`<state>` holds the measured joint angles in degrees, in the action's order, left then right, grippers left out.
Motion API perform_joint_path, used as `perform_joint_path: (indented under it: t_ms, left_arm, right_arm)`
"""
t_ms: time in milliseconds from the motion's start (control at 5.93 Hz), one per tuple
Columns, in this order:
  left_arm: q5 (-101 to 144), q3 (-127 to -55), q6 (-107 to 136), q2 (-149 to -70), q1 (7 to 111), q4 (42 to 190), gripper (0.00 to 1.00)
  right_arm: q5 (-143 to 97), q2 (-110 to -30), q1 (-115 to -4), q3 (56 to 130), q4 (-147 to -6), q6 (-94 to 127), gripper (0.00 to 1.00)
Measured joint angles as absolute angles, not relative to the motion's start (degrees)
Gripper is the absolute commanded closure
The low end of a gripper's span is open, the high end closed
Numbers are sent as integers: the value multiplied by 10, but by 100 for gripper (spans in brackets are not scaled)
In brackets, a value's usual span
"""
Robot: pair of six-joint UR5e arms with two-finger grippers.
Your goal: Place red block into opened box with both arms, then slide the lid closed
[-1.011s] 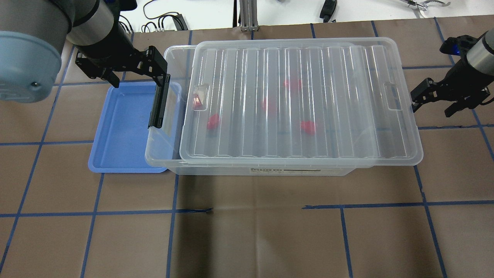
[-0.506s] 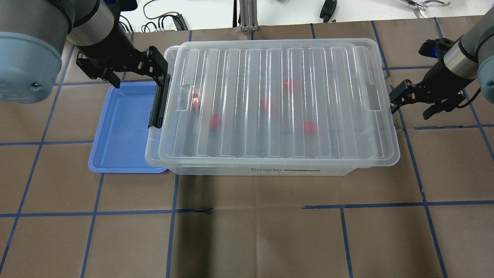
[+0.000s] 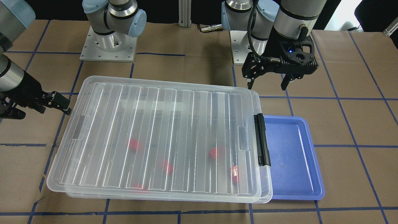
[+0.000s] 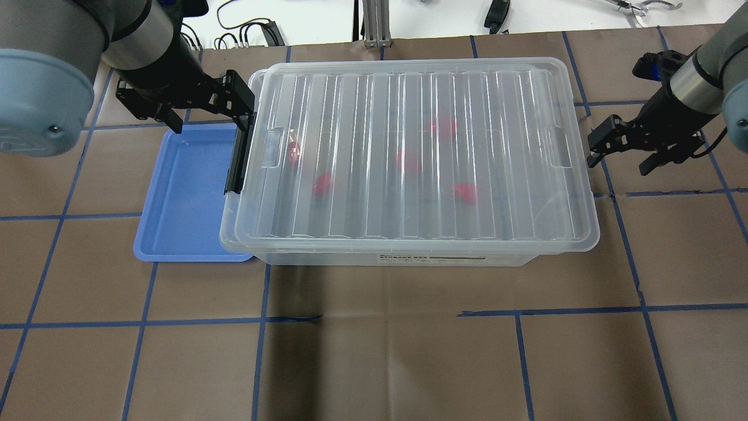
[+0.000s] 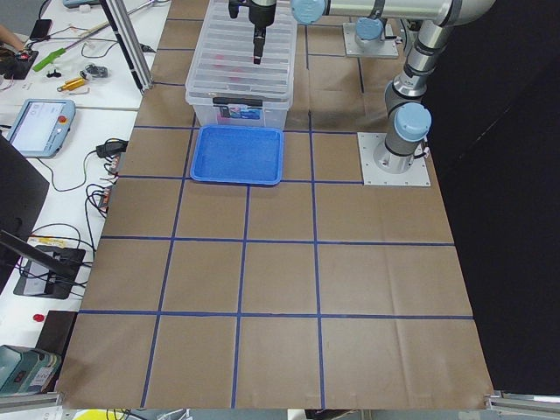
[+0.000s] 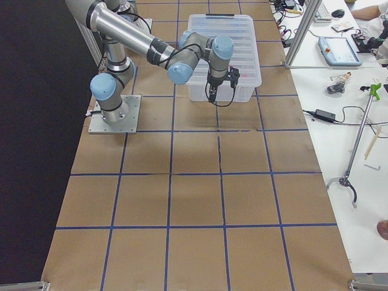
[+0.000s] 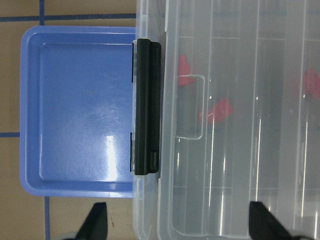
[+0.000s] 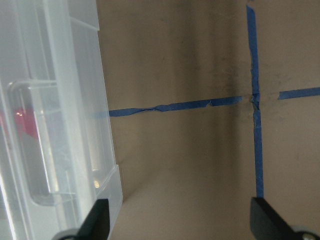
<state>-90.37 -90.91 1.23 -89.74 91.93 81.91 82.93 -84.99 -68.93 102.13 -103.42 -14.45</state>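
The clear box (image 4: 409, 258) stands mid-table with the ribbed lid (image 4: 497, 146) lying over nearly all of it. A narrow strip of rim shows at the black latch (image 4: 236, 161) end. Several red blocks lie inside under the lid; the left wrist view shows a red block (image 7: 216, 111) near the lid's tab. My left gripper (image 4: 204, 117) hangs open and empty above the latch-end far corner. My right gripper (image 4: 619, 164) is open and empty, with one fingertip (image 8: 97, 217) right beside the lid's right short edge (image 8: 65, 125).
A blue tray (image 4: 181, 193) lies against the box's latch end, partly under its rim. Brown paper with blue tape lines covers the table (image 4: 374, 351). Cables and tools lie beyond the far edge.
The lid slid left over the box toward the latch end, narrowing the open strip there. My right gripper moved left behind it. The left gripper stayed still.
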Motion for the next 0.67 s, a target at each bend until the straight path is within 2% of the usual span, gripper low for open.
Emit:
perform_joint_path:
  t_ms: [337, 674]
  left_arm:
    - [-904, -909, 12, -897, 919, 818, 2]
    - [-904, -910, 12, -897, 919, 818, 2]
  right_arm:
    - [836, -871, -712, 932, -930, -127, 0]
    - [849, -874, -804, 850, -837, -9, 0]
